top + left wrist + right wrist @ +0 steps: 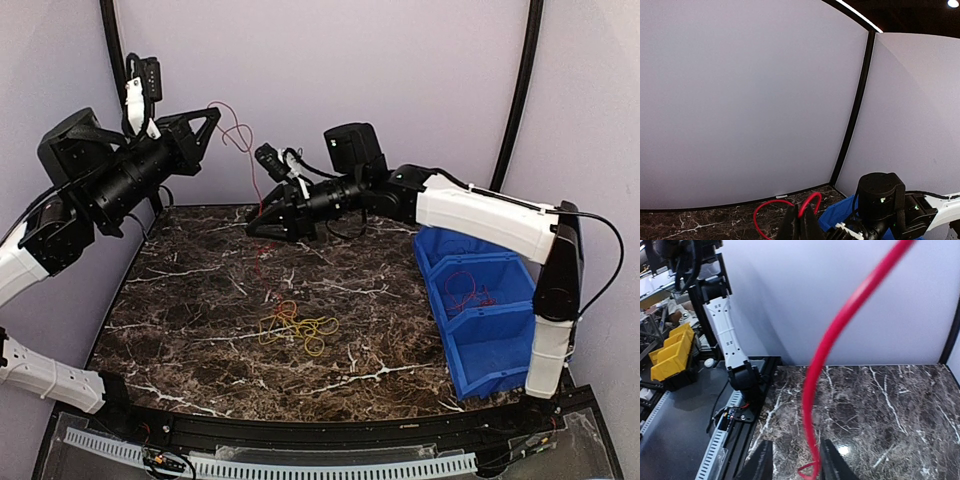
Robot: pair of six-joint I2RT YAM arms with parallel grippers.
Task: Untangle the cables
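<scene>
Nearest, mid-table (180,330), a yellow and orange tangle (298,328) was noted, loops crossed and not yet separated. To the right, a red cable (463,288) was seen already laid in the blue bin (495,360). Farther back, a second red cable (238,135) was pinched in the closed left gripper (800,222), raised high. It was passed between the parted fingers of the right gripper (796,460), high over the table. Roughly half was judged left, with nothing seen blocking the tangle.

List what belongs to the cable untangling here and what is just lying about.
Job:
- red cable, pinched in the left tool, hanging through the open right tool
- yellow cables, tangled on the table
- red wire in the blue bins

Lying about:
- the blue bins themselves
- yellow bins off the table
</scene>
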